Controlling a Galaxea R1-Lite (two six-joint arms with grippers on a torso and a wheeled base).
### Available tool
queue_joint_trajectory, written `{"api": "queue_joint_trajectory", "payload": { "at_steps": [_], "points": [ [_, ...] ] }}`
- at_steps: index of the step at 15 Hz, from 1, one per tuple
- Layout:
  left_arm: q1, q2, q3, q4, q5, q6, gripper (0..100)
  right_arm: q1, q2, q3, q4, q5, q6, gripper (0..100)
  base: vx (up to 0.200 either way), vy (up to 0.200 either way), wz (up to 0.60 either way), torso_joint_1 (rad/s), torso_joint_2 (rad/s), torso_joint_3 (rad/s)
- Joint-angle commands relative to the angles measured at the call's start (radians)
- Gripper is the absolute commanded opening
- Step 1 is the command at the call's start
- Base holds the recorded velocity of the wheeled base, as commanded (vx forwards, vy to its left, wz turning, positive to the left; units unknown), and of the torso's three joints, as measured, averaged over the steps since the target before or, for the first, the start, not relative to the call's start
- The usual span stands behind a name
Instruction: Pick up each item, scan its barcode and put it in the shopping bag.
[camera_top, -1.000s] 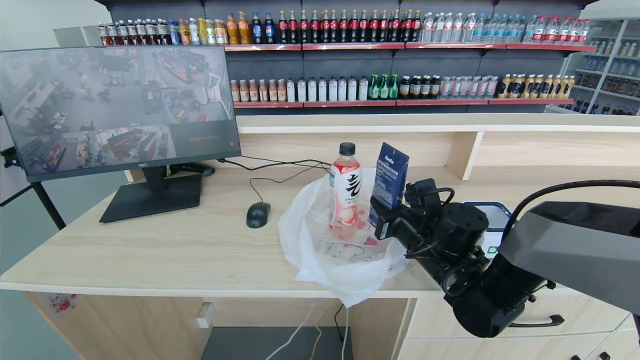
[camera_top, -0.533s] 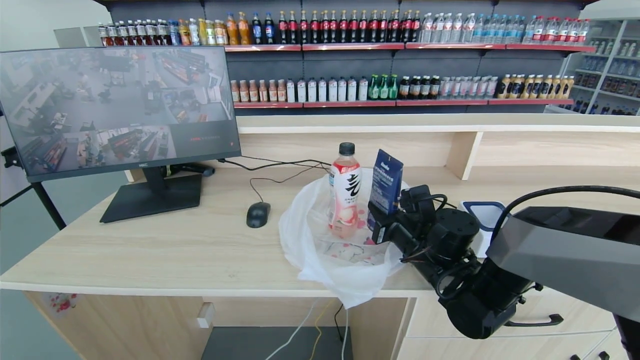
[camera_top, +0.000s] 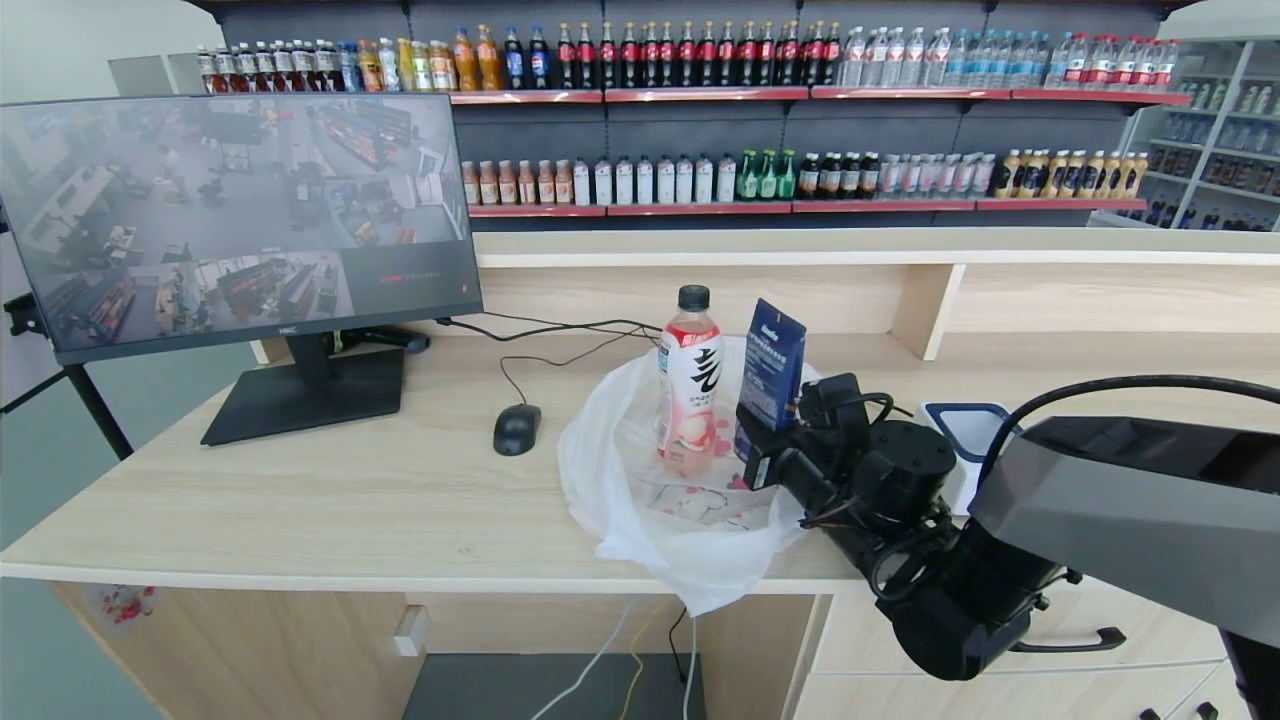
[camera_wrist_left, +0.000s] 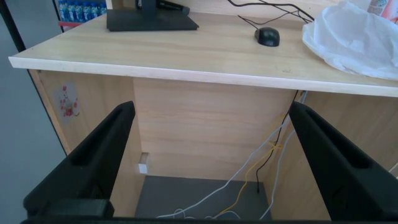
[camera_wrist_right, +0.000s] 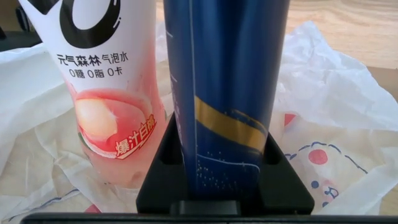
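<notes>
On the counter (camera_top: 330, 500) in the head view, the white shopping bag (camera_top: 640, 520) lies open with a pink bottle (camera_top: 689, 385) standing upright inside it. At three o'clock of the bottle, just beside it, a blue pouch (camera_top: 772, 365) stands upright over the bag, and the right gripper (camera_top: 757, 445) is clamped on its lower end. A white box with a dark rim (camera_top: 965, 425) sits at three o'clock of the bag, partly behind the arm. A mouse (camera_top: 516, 428) lies at nine o'clock of the bag, and a monitor (camera_top: 240, 210) stands at ten o'clock of the mouse. Shelves of bottles (camera_top: 800, 175) fill the wall at twelve o'clock.

The left wrist view has the left gripper (camera_wrist_left: 211, 162) with its fingers (camera_wrist_left: 93, 168) spread wide and holding nothing, below the counter edge and facing the front panel (camera_wrist_left: 211, 130). The mouse (camera_wrist_left: 268, 37) and the bag (camera_wrist_left: 354, 37) lie on the counter above.

In the right wrist view the right gripper (camera_wrist_right: 222, 158) pinches the pouch (camera_wrist_right: 227, 81) between both fingers, with the bottle (camera_wrist_right: 99, 93) close alongside and the bag (camera_wrist_right: 336, 93) spread beneath both.
</notes>
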Motion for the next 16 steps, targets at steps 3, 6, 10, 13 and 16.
{"api": "queue_joint_trajectory", "payload": {
  "at_steps": [3,6,10,13,16],
  "points": [
    [0.000,0.000,0.000,0.000,0.000,0.000,100,-0.001,0.006,0.001,0.006,0.000,0.002,0,0.000,0.000,0.00,0.000,0.00,0.000],
    [0.000,0.000,0.000,0.000,0.000,0.000,100,-0.001,0.005,-0.009,0.006,0.000,0.002,0,0.000,0.000,0.00,0.000,0.00,0.000],
    [0.000,0.000,0.000,0.000,0.000,0.000,100,-0.001,0.002,-0.009,0.006,0.000,0.008,0,0.000,0.000,0.00,0.000,0.00,0.000],
    [0.000,0.000,0.000,0.000,0.000,0.000,100,-0.001,-0.007,-0.002,0.006,0.000,0.008,0,0.000,0.000,0.00,0.000,0.00,0.000],
    [0.000,0.000,0.000,0.000,0.000,0.000,100,-0.001,-0.009,0.005,0.006,0.000,0.009,100,0.000,0.000,0.00,0.000,0.00,0.000]
  ]
}}
